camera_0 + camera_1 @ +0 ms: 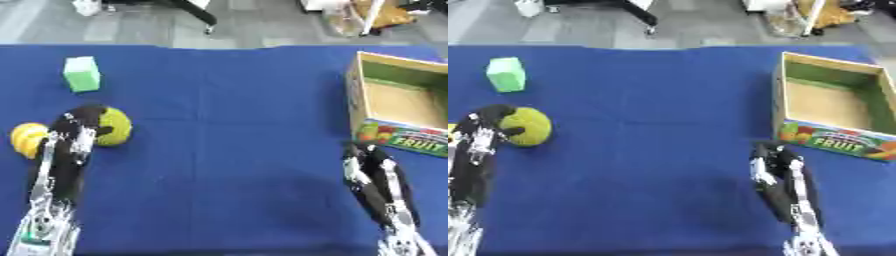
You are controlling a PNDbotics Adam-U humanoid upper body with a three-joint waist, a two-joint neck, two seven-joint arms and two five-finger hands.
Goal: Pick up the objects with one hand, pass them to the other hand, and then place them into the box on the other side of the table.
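The left hand (pixel 80 122) reached in from the lower left of the blue worktop (pixel 227 150) and hovered near the olive-green round object (pixel 115 126). Its fingers were open and did not hold that object, though the blur left it unclear whether the object was off the cloth. Just to the left of the forearm, a yellow round object (pixel 28 139) sat on the worktop, close to the arm. Farther back on the left stood a light green block (pixel 81 74), well apart from the hand.

The right hand (pixel 773 162) hovered over the worktop near the lower right, fingers pointing away from the robot and lying roughly straight and together, holding nothing. Its fingertips ended just short of the near wall of the box (pixel 833 137), an open cardboard box with a fruit-printed front and a bare brown floor inside, set at the right edge of the worktop.
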